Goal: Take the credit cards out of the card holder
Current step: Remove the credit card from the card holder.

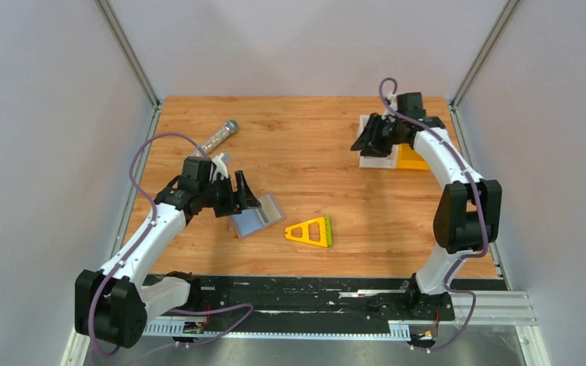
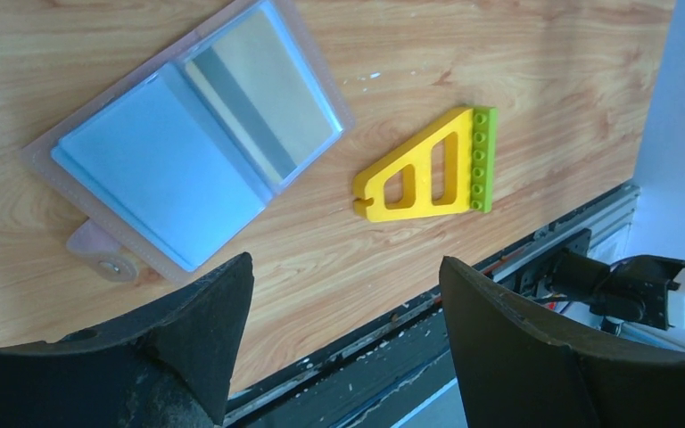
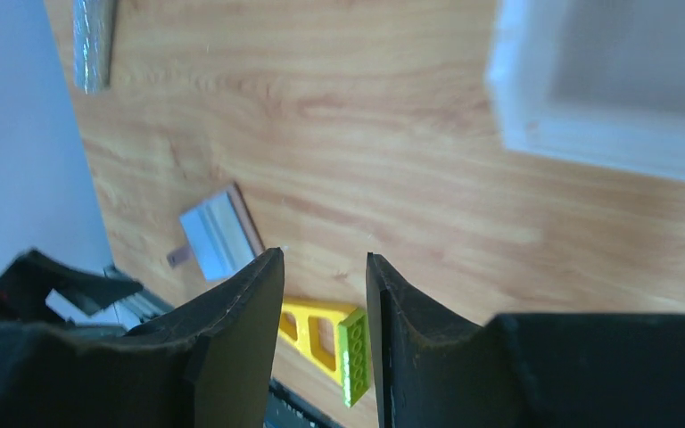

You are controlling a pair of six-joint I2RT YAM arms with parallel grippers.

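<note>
Your left tool (image 2: pixel 346 267) is hovering wide apart and empty beside the open card holder (image 2: pixel 187 152) on the bench (image 2: pixel 499 71), so you are likely lining up to pinch its tan credit card (image 2: pixel 263 89), while your right tool (image 3: pixel 323 259) is hanging slightly apart over the white bin (image 3: pixel 513 98).

The card holder (image 2: pixel 156 169) is showing glossy, translucent plastic sleeves; the bench (image 2: pixel 499 53) is showing smooth wood grain; the triangular frame (image 2: pixel 410 208), smooth plastic.

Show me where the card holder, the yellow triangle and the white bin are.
card holder (image 2: pixel 183 143), left wrist view, blue panel beside the fold.
yellow triangle (image 2: pixel 422 175), left wrist view, bar between its two openings.
white bin (image 3: pixel 606 150), right wrist view, its rim.
</note>
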